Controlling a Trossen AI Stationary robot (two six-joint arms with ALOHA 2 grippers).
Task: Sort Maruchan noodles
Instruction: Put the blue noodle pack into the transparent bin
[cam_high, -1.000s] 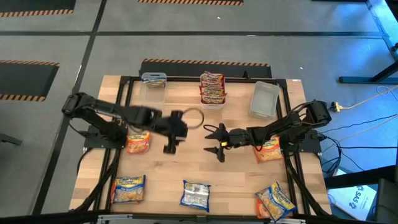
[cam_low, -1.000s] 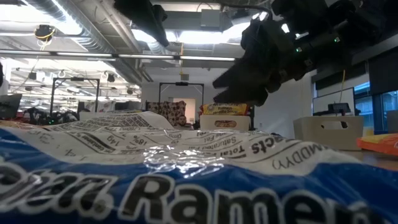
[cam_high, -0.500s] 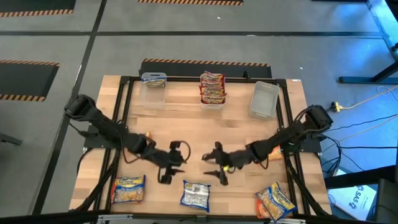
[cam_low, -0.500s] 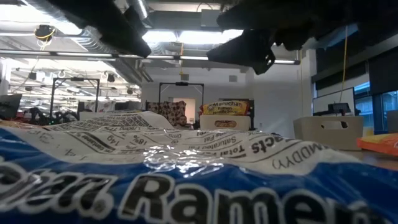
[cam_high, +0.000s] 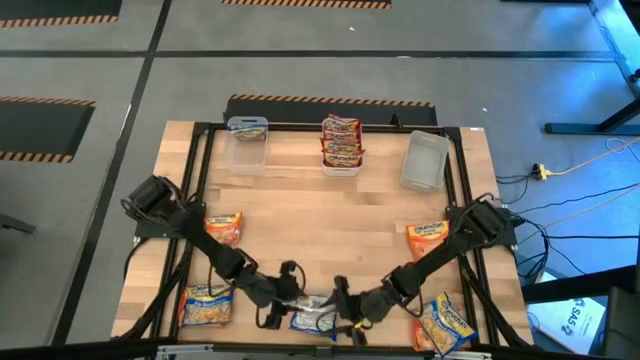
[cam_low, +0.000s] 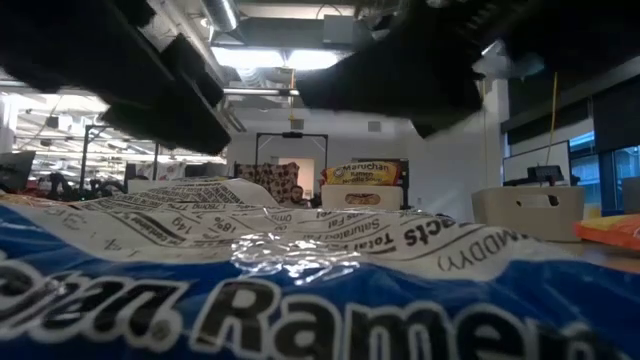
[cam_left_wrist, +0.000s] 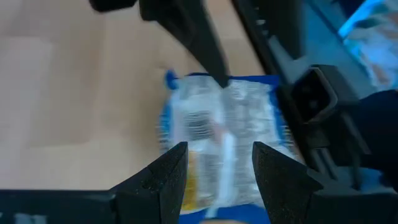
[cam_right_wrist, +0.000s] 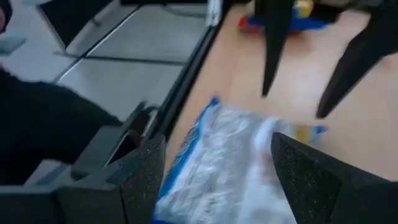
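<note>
while both dark arms reach to the wooden table's (cam_high: 300, 230) near edge, the left gripper (cam_high: 279, 303) and right gripper (cam_high: 343, 312) hover with fingers apart on either side of the blue-and-white crinkly plastic noodle packet (cam_high: 313, 313), neither clamped on it. orange-yellow packets (cam_high: 207, 303) lie well to each side of that packet, and red ones (cam_high: 341, 142) fill the clear plastic bin (cam_high: 341, 165) far across from it.

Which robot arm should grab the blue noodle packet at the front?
Probably either, but slightly the left. Both open grippers flank the blue packet at the table's front edge. The left gripper has it centred between its fingers; the right gripper sees it more off-centre.
</note>
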